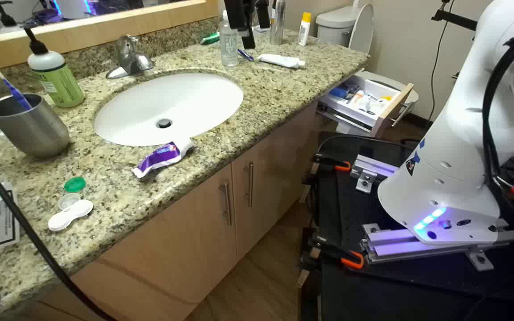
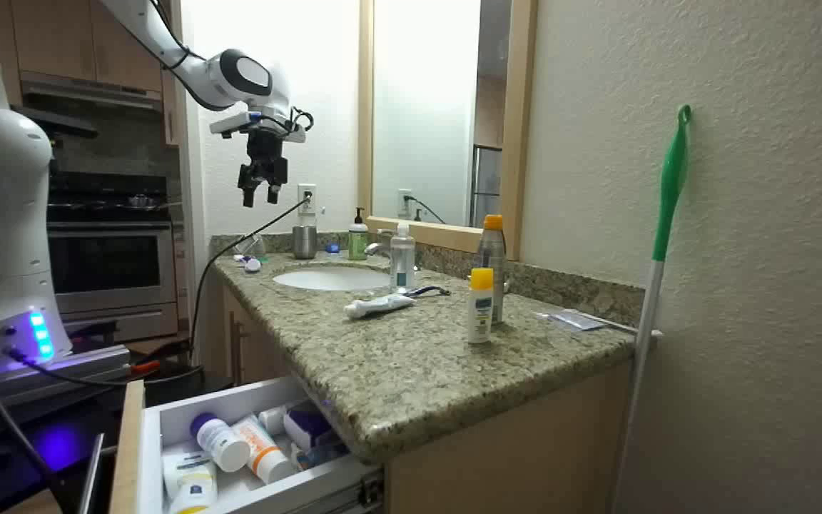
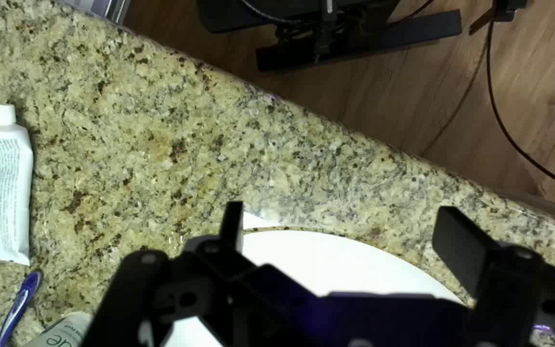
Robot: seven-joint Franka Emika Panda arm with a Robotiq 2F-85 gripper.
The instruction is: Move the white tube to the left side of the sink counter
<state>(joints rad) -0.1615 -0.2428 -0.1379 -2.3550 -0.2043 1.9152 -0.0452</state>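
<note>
The white tube lies flat on the right part of the sink counter in an exterior view, beside a clear bottle: the tube (image 1: 281, 61), the counter (image 1: 212, 147). Both also show in the other viewpoints: the tube (image 2: 379, 306) on the counter (image 2: 397, 371), and in the wrist view the tube (image 3: 8, 193) at the far left of the picture on the granite (image 3: 162, 120). My gripper (image 3: 337, 226) is open and empty, with the basin's edge below and between its fingers. It hangs well above the counter, apart from the tube, in both exterior views (image 1: 256, 35) (image 2: 261, 198).
A clear bottle (image 1: 229, 42) and a purple toothbrush (image 3: 19, 306) lie close to the tube. A yellow-capped bottle (image 2: 480, 307), faucet (image 1: 130, 58), metal cup (image 1: 31, 127), soap bottle (image 1: 58, 78) and purple-and-white tube (image 1: 163, 158) stand or lie about. An open drawer (image 2: 311, 492) juts out.
</note>
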